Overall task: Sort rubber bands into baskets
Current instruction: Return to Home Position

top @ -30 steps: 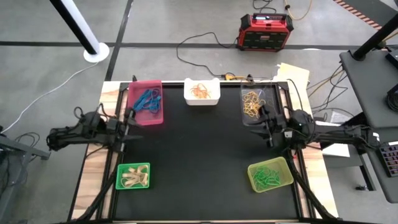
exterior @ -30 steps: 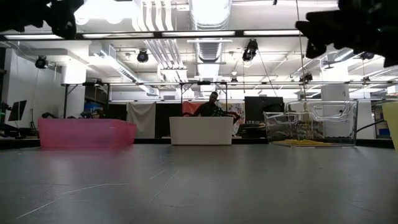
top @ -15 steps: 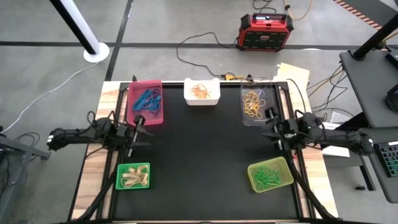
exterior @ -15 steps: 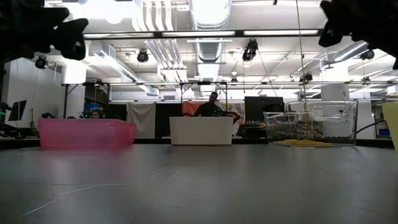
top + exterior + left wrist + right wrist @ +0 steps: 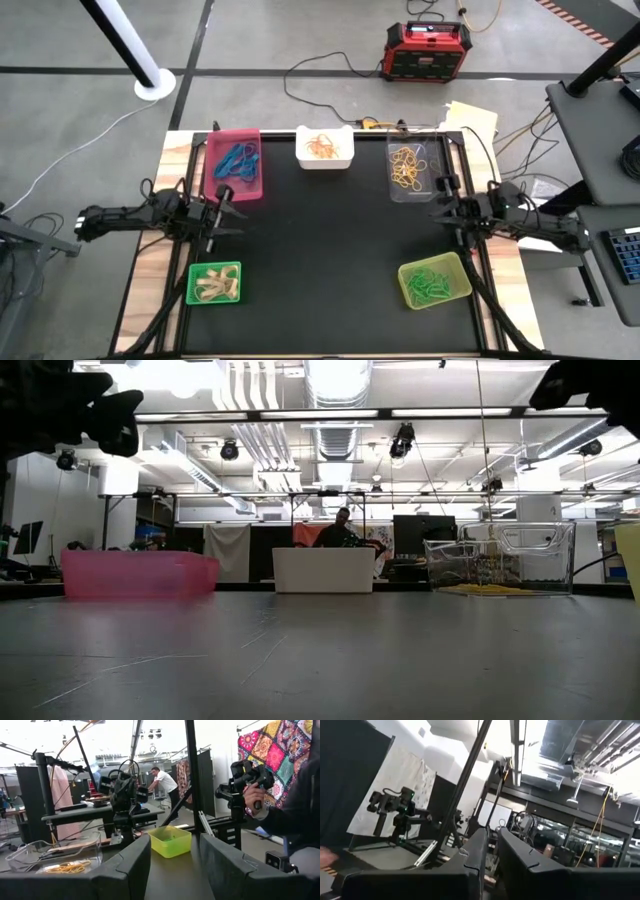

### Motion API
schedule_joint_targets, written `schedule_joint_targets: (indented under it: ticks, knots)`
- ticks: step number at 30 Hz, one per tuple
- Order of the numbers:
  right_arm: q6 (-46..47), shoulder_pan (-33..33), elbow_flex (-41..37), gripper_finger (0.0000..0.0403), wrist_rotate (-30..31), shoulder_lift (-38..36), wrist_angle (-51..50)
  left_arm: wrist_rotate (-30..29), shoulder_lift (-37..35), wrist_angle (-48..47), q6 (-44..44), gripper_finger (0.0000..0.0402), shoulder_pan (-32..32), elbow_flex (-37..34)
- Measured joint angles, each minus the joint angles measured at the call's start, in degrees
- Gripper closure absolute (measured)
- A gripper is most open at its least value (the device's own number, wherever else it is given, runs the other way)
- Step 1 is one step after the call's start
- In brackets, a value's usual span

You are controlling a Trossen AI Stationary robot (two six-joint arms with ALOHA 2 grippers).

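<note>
Five baskets rest on the black mat. The magenta one (image 5: 236, 163) holds blue rubber bands (image 5: 238, 156). The white one (image 5: 325, 147) holds orange bands, the clear one (image 5: 413, 170) yellow bands, the bright green one (image 5: 214, 283) tan bands, and the yellow-green one (image 5: 434, 281) green bands. My left gripper (image 5: 226, 208) is open and empty, above the mat between the magenta and green baskets. My right gripper (image 5: 443, 200) hovers at the mat's right edge between the clear and yellow-green baskets. Its fingers (image 5: 479, 851) stand close together and hold nothing.
A red-and-black box (image 5: 424, 51) with cables lies on the floor beyond the table. A black frame rail (image 5: 470, 215) runs along the mat's right side. In the left wrist view, a person's hand (image 5: 256, 795) holds a device off the table's near side.
My right gripper has drawn back toward the table's right edge and risen. My left gripper has moved a little toward the table's right, then stayed still. The baskets and bands have not moved.
</note>
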Motion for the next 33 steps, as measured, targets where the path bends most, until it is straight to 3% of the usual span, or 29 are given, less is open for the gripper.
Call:
schedule_joint_targets:
  ticks: [33]
  knots:
    - [4.5,0.0,0.1,0.0364,0.1,1.0,-0.5,0.0,0.0,0.0,0.0,0.0246,0.0,0.0]
